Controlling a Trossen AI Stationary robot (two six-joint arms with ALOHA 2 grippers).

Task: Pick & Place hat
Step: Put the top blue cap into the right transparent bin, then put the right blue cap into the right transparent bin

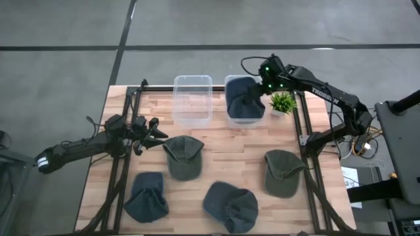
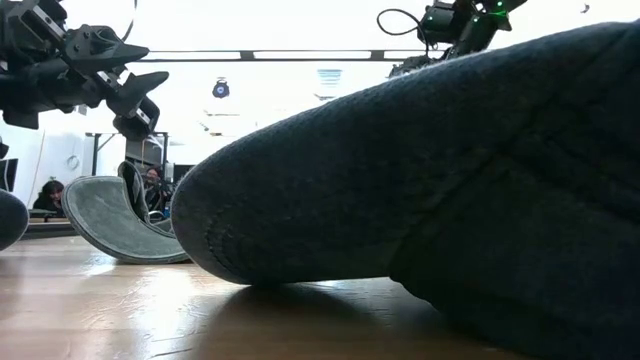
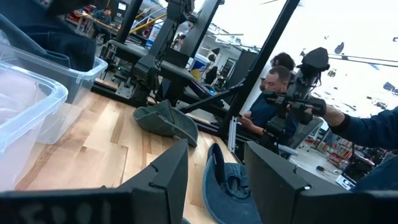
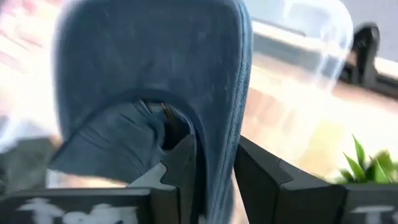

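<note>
My right gripper (image 1: 266, 84) is at the table's far side, shut on a dark blue hat (image 1: 244, 98) that hangs over the right clear bin (image 1: 230, 118). My left gripper (image 1: 155, 128) is open and empty above the table's left part, beside an olive hat (image 1: 182, 156) lying on the wood. The other olive hat shows past the left gripper's fingers in the left wrist view (image 3: 227, 186). Three more hats lie on the table: a blue one (image 1: 146, 196), a blue one (image 1: 231, 206) and that other olive one (image 1: 283, 172). My right gripper pinches the blue hat's brim (image 4: 219, 143) between its two fingers (image 4: 184, 163), close to where the crumpled crown (image 4: 112, 137) joins it. The fingers slant down from the table's right. The hat hangs below them in the bin's mouth; whether it touches the bin, I cannot tell.
An empty clear bin (image 1: 193, 98) stands left of the right one. A small green plant (image 1: 282, 101) stands at the far right. Black frame rails (image 1: 308, 164) run along both table sides. People sit beyond the table (image 3: 273, 93). A blue hat (image 2: 450, 180) fills the low view.
</note>
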